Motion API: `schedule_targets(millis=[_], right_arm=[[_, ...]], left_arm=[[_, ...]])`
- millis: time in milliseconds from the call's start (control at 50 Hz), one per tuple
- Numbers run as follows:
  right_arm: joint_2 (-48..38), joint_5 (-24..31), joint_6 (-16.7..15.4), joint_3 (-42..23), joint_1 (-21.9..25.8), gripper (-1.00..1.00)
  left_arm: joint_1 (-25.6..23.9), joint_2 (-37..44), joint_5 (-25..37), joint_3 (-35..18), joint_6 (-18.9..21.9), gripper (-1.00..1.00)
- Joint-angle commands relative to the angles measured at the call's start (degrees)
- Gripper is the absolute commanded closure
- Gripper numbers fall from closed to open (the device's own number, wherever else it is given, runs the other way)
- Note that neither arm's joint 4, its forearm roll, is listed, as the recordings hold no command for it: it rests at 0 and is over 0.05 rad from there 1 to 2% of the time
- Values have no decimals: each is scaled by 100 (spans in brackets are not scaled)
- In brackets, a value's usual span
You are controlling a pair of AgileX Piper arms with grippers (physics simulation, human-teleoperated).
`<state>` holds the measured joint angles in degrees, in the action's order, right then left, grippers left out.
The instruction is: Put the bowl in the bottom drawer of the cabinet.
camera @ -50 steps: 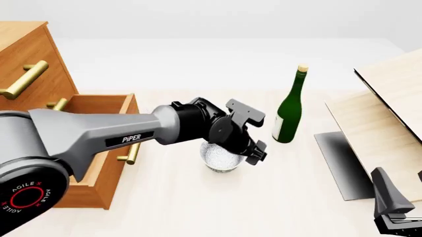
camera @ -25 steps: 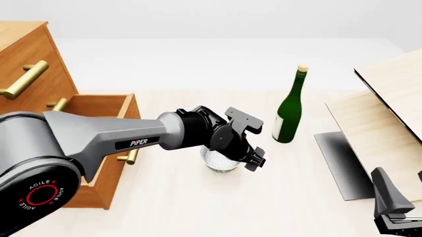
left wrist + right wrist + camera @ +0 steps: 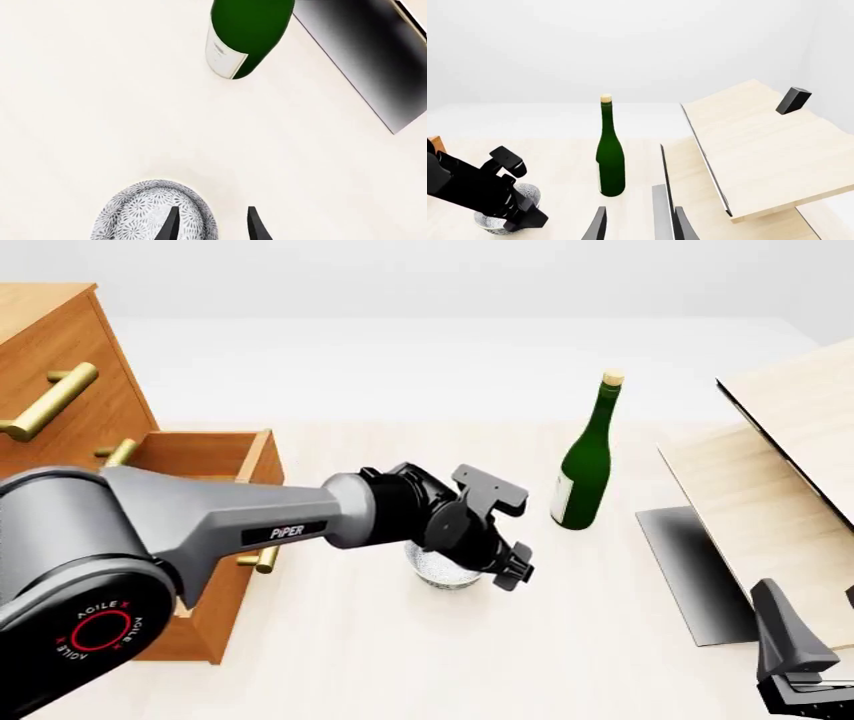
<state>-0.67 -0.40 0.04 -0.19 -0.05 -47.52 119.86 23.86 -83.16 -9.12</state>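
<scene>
Bowl (image 3: 443, 568) – round, speckled – under left end effector (image 3: 497, 562)

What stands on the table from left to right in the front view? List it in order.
cabinet with the open bottom drawer → bowl under the left gripper → green wine bottle → pale wood boards → right gripper at the lower right corner.

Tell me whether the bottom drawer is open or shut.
Open: the bottom drawer sticks out from the cabinet front, its inside exposed from above.
</scene>
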Motion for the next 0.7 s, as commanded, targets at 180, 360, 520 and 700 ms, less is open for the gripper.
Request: schedule_targets(millis=[180, 360, 520, 700], right_arm=[[1, 0, 1, 0, 0, -100], [-1, 0, 0, 0, 0, -100], [-1, 0, 0, 0, 0, -100], [-1, 0, 0, 0, 0, -100]], left_arm=[[13, 113, -96, 64, -68, -100], [-7, 154, -154, 100, -106, -100], [-17, 174, -174, 112, -126, -100], [-18, 200, -172, 90, -128, -100]])
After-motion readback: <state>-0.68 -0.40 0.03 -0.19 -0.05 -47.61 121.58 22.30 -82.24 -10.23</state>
